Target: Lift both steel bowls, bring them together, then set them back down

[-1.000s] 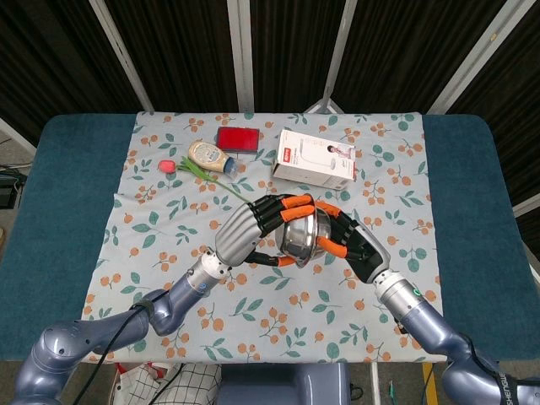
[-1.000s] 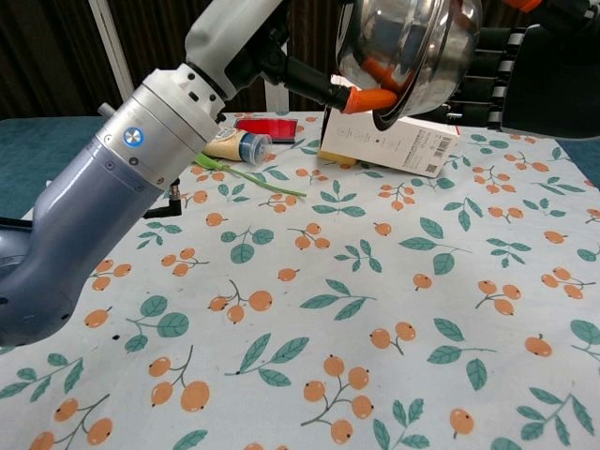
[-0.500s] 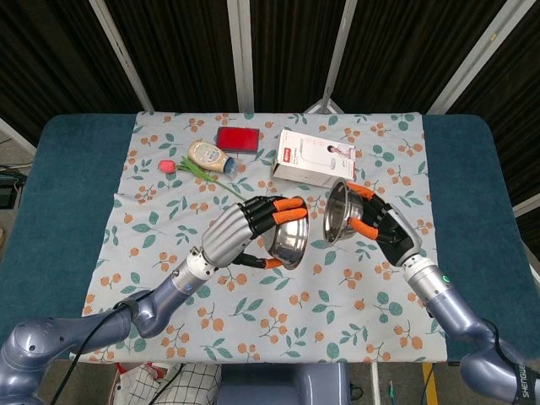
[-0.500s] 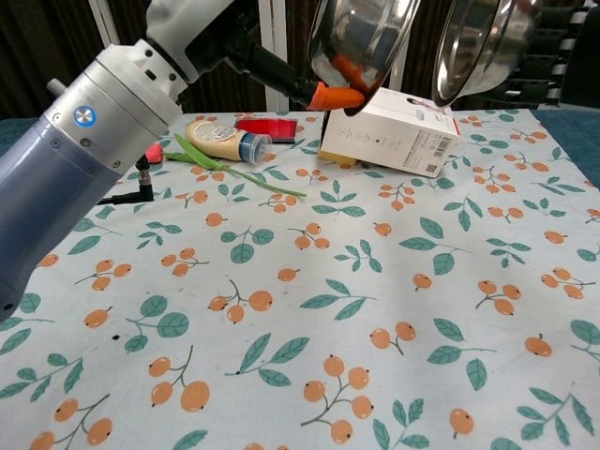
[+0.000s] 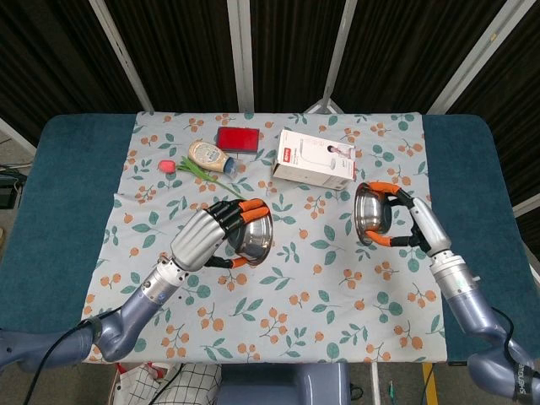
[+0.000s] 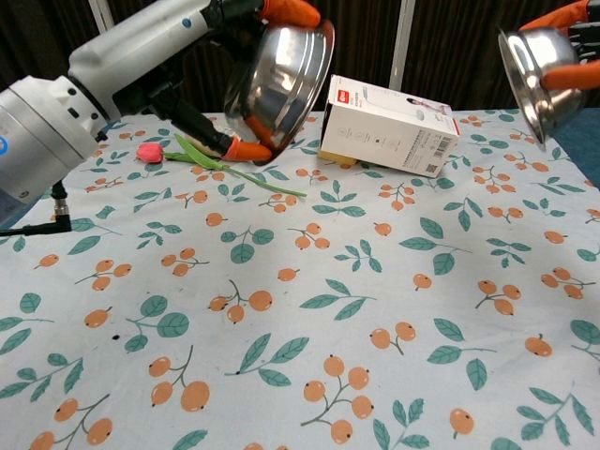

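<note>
My left hand (image 5: 205, 238) (image 6: 258, 56) grips one steel bowl (image 5: 251, 238) (image 6: 280, 82) above the left middle of the cloth, tilted with its mouth facing right. My right hand (image 5: 411, 222) (image 6: 567, 52) holds the other steel bowl (image 5: 370, 213) (image 6: 531, 75) on the right, raised, tilted with its mouth facing left. The two bowls hang well apart, both off the table.
A white box (image 5: 315, 158) (image 6: 390, 125) lies at the back between the bowls. A red card (image 5: 237, 137), a lying bottle (image 5: 212, 156) and a tulip (image 5: 190, 167) (image 6: 202, 159) sit at the back left. The floral cloth (image 6: 328, 309) covers the table.
Both hands have drawn apart from the middle, where the bowls met a second ago. The left bowl went left and lower, the right bowl right.
</note>
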Robot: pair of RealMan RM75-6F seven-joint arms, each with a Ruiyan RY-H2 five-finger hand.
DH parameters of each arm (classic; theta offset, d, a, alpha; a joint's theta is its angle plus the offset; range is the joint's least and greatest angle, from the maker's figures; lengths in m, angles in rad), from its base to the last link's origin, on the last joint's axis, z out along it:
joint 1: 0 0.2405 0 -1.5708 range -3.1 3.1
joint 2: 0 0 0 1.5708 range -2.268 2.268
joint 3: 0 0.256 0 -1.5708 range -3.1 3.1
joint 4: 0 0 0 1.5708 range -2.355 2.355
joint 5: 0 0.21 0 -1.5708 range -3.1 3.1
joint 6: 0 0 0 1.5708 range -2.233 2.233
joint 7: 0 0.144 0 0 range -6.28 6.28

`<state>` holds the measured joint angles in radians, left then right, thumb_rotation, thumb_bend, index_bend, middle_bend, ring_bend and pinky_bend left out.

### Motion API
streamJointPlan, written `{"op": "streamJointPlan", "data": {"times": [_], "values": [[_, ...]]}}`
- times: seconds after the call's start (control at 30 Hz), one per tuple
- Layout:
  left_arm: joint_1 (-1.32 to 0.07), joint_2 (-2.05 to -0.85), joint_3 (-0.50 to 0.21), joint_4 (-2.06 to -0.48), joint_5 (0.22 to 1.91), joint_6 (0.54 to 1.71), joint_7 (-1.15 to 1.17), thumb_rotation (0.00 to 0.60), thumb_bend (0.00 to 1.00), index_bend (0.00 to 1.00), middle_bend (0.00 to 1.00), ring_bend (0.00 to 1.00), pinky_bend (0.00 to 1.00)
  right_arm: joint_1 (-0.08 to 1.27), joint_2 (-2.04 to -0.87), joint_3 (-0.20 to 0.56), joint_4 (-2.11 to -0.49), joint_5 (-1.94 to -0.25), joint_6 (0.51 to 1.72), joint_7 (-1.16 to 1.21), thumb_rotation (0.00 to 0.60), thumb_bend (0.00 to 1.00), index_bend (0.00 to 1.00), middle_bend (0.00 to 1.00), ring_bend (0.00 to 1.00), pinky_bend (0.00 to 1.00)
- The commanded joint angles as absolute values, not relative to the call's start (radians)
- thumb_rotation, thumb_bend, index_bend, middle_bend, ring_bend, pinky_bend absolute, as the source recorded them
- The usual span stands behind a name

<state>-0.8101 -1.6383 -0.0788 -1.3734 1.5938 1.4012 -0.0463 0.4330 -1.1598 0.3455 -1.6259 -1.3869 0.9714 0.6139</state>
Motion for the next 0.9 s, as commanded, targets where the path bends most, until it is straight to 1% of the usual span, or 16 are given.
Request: {"op": "streamJointPlan", "data": {"times": [0.03,0.13,0.27,0.5,0.6,0.67,0.7,0.77,0.9], "values": [[-0.748,-1.555,-0.041,-1.530,1.447,1.269,0.168,0.600,0.40,0.48,0.69,0.55,0.71,0.408,-1.306,0.197,-1.385,-1.503,1.139,0.220,0.600,0.46,1.00,0.88,0.97,1.00],[-0.734,-1.530,-0.027,-1.587,1.382,1.211,0.256,0.600,0.40,0.47,0.69,0.55,0.71,0.396,-1.375,0.147,-1.275,-1.554,1.192,0.128,0.600,0.46,1.00,0.88,0.97,1.00],[-0.723,-1.500,-0.005,-1.642,1.301,1.136,0.338,0.600,0.40,0.47,0.69,0.55,0.71,0.387,-1.437,0.091,-1.164,-1.612,1.233,0.077,0.600,0.46,1.00,0.88,0.97,1.00],[-0.706,-1.484,0.008,-1.676,1.234,1.105,0.473,0.600,0.40,0.46,0.68,0.55,0.70,0.379,-1.502,0.014,-1.047,-1.689,1.279,0.011,0.600,0.46,0.98,0.88,0.95,1.00],[-0.702,-1.480,0.008,-1.678,1.210,1.093,0.500,0.600,0.36,0.44,0.66,0.54,0.65,0.377,-1.515,-0.007,-1.027,-1.707,1.285,-0.017,0.600,0.46,0.95,0.87,0.93,1.00],[-0.702,-1.478,0.009,-1.673,1.192,1.083,0.528,0.600,0.32,0.43,0.64,0.52,0.61,0.375,-1.525,-0.017,-1.015,-1.717,1.298,-0.027,0.600,0.46,0.91,0.84,0.90,1.00],[-0.701,-1.479,0.009,-1.670,1.186,1.080,0.538,0.600,0.30,0.42,0.62,0.52,0.60,0.374,-1.528,-0.019,-1.012,-1.719,1.303,-0.028,0.600,0.46,0.88,0.81,0.88,1.00],[-0.700,-1.480,0.009,-1.666,1.177,1.075,0.546,0.600,0.26,0.37,0.57,0.50,0.59,0.373,-1.530,-0.024,-1.010,-1.722,1.306,-0.028,0.600,0.46,0.81,0.77,0.85,1.00],[-0.697,-1.479,0.010,-1.665,1.150,1.053,0.557,0.600,0.18,0.24,0.46,0.42,0.54,0.376,-1.532,-0.037,-1.001,-1.738,1.320,-0.027,0.600,0.46,0.57,0.65,0.77,0.99]]}}
